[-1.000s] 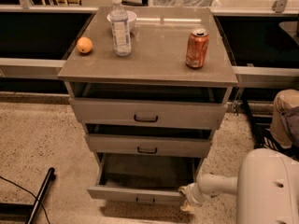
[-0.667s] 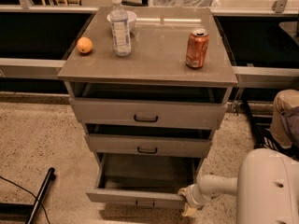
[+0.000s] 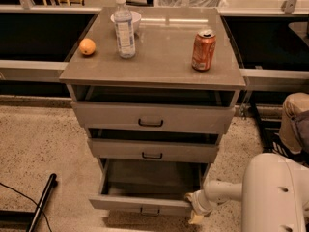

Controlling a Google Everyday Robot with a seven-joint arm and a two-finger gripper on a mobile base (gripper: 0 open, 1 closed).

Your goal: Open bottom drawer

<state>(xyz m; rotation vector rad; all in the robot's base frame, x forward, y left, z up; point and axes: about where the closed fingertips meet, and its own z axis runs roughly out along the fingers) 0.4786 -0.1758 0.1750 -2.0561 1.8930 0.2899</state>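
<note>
Gripper point(image 3: 194, 211): pale, cream-tipped, on a smooth white rounded arm point(image 3: 219, 192). It sat low against the right front corner of the bottom drawer point(image 3: 140, 203). It was released, not clenched.

Bottom drawer: flat grey-taupe matte front with a small dark rectangular pull point(image 3: 150, 210), directly left of the gripper. It stood open, its front well forward of the two drawers above, with the shadowed box interior showing up and left of the gripper.

Above the gripper: mid-sized grey drawer point(image 3: 152, 151) and wide grey top drawer point(image 3: 150, 118), both slightly ajar with dark gaps over their front edges.

Far above, the flat grey cabinet top point(image 3: 159, 66) carried a red cylindrical can point(image 3: 203, 50), a clear plastic bottle point(image 3: 124, 27), a white bowl point(image 3: 133, 17) just behind it, and a round orange point(image 3: 87, 46) near the left edge.

Speckled beige floor point(image 3: 43, 144) lay open left of the gripper; a black rod point(image 3: 41, 202) lay there, apart from the drawer.

Right of the gripper, the white robot body point(image 3: 275, 192) sat close.
</note>
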